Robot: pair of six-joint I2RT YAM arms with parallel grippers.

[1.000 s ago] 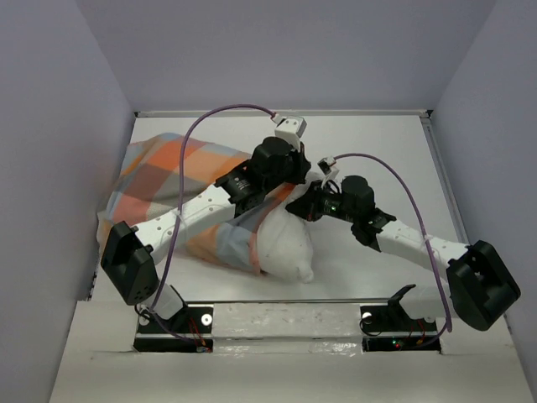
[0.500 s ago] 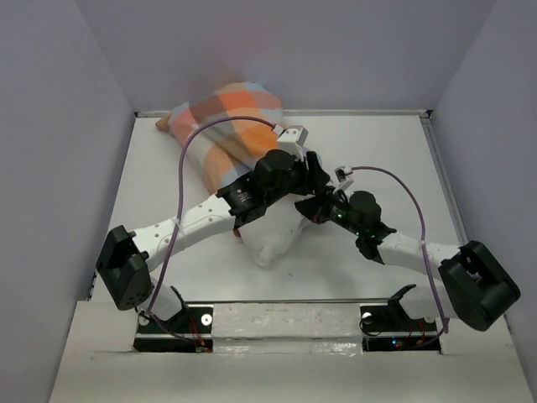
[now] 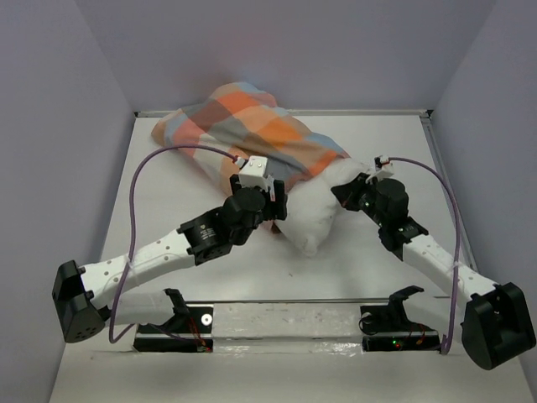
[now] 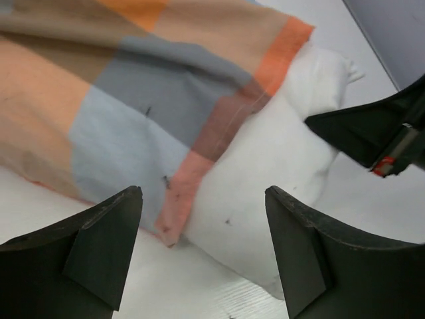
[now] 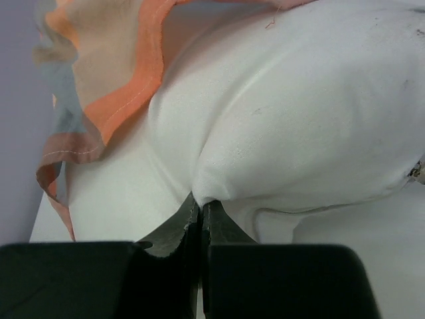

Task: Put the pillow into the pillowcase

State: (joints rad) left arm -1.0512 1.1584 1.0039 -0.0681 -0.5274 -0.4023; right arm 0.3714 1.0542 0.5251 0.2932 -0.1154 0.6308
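The checked pillowcase (image 3: 252,126) lies bunched at the far middle of the table, stretching from the far left toward the centre. The white pillow (image 3: 315,214) is mostly inside it, with one end sticking out of the open hem toward the near side. My left gripper (image 3: 275,206) hovers open just left of that bare end, nothing held; in the left wrist view its fingers (image 4: 99,246) straddle the pillowcase hem (image 4: 192,173) and the pillow (image 4: 272,166) from a short distance. My right gripper (image 5: 201,203) is shut on a pinch of the pillow (image 5: 299,113), at the pillow's right side (image 3: 342,191).
White table (image 3: 168,218) boxed in by grey-violet walls on the left (image 3: 59,168), far side and right. A metal rail (image 3: 285,312) with the arm bases runs along the near edge. Purple cables (image 3: 151,168) arch over both arms.
The pillow and pillowcase swung toward the far side and the centre. My left gripper opened, let go of the fabric and drew back toward the near left. The right arm shifted right, still gripping the pillow.
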